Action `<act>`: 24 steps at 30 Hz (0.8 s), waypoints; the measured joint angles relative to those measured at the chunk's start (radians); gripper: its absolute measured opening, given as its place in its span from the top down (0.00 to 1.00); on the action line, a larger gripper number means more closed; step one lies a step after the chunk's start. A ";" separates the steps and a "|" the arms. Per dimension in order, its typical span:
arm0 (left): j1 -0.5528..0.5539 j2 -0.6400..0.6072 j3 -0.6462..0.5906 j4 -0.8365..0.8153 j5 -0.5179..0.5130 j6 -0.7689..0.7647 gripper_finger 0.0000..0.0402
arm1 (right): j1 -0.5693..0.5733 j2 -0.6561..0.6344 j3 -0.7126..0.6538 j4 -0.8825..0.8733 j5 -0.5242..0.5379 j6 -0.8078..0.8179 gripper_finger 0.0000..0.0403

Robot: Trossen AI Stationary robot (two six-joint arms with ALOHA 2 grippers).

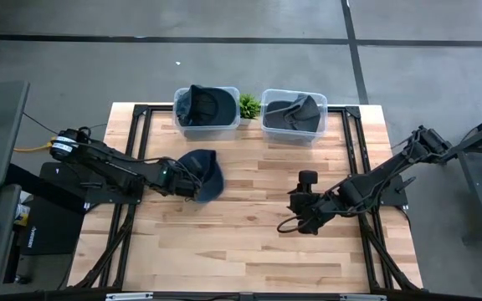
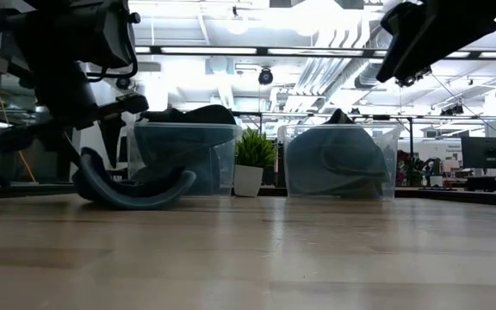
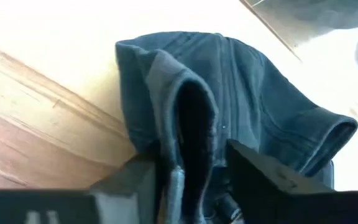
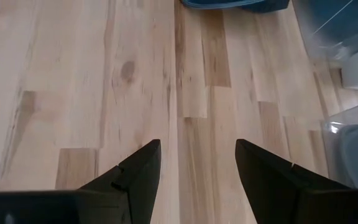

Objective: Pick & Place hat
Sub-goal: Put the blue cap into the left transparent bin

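A dark blue hat (image 1: 207, 170) lies on the wooden table (image 1: 249, 242) in front of the left bin, its curved lower edge (image 2: 136, 202) on the wood. My left gripper (image 1: 189, 181) comes at it from the table's left and is closing on an upright fold of it (image 3: 191, 162). My right gripper (image 1: 302, 213) hangs open above bare wood at the table's right middle, nothing between its fingers (image 4: 194, 171). In the low view it shows only as a dark shape at the top right (image 2: 437, 34). My left gripper has a raised fold of the hat's cloth (image 3: 188, 118) between its two fingers (image 3: 143, 180). It comes slanting down from the table's left side. The fold stands up between the fingers, several layers thick. The hat's lower edge stays on the table.
Two clear bins stand at the far edge: the left one (image 1: 207, 110) holds a dark hat, the right one (image 1: 294, 115) a grey one. A small potted plant (image 1: 249, 105) stands between them. Bare wood stretches across the near half of the table.
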 joint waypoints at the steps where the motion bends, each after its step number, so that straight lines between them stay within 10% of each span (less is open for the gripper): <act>1: 0.000 0.000 0.000 0.000 0.000 0.000 0.62 | 0.000 0.000 0.000 0.000 -0.006 0.002 0.50; 24: -0.001 0.108 0.000 0.084 -0.034 0.058 0.97 | 0.076 0.001 0.000 0.004 -0.006 0.073 0.50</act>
